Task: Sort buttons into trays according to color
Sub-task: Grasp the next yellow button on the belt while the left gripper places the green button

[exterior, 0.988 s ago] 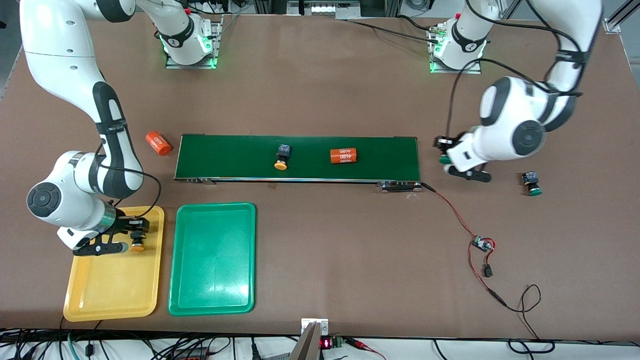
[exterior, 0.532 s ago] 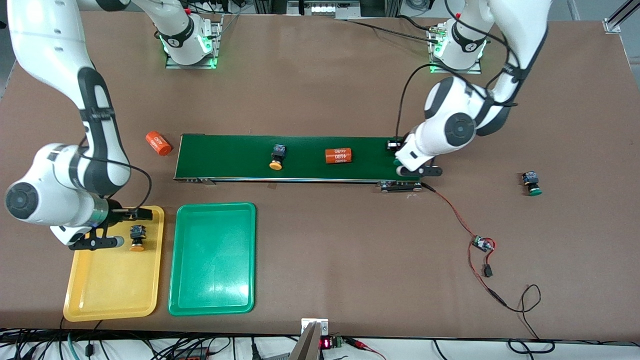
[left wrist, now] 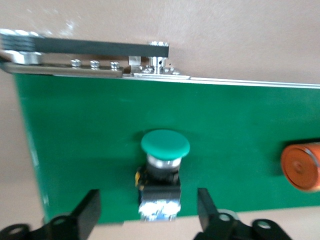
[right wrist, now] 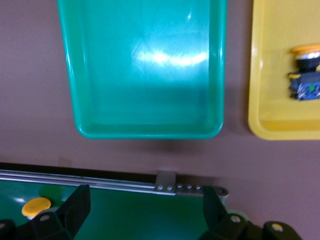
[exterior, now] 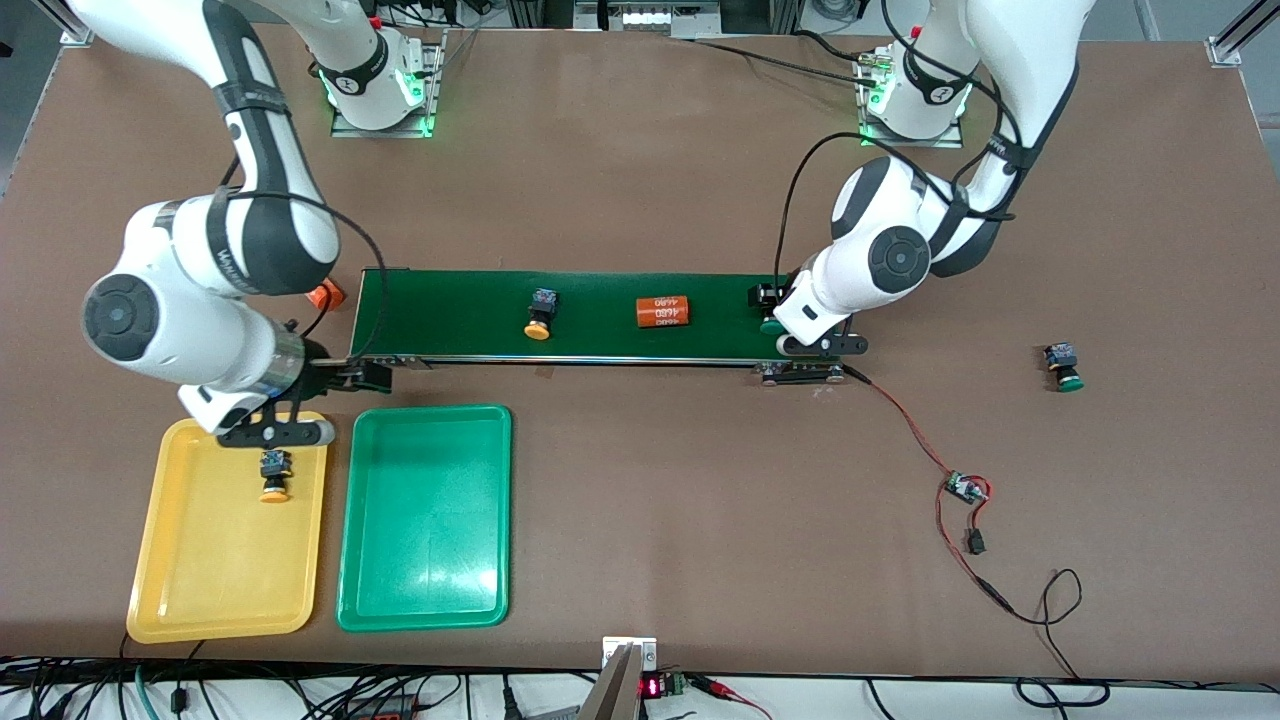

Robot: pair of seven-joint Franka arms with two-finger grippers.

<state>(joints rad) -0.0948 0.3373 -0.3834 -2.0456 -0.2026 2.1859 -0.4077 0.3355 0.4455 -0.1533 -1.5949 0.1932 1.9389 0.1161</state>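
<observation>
While the left gripper [left wrist: 148, 212] is sitting spread around a green-capped button [left wrist: 162, 172] on the conveyor belt [exterior: 600, 315], the right gripper [exterior: 325, 405], unclenched and empty, is hovering beside the yellow tray [exterior: 190, 590].

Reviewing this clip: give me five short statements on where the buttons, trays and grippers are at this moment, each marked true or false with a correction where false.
1. A yellow-capped button lies in the yellow tray. True.
2. The green tray holds a green button. False: it holds nothing.
3. The left gripper is open, with a green-capped button between its fingers on the conveyor belt. True.
4. The right gripper grips a button. False: it is open and holds nothing, over the table between belt and trays.
5. Another green-capped button sits on the bare table toward the left arm's end. True.
</observation>
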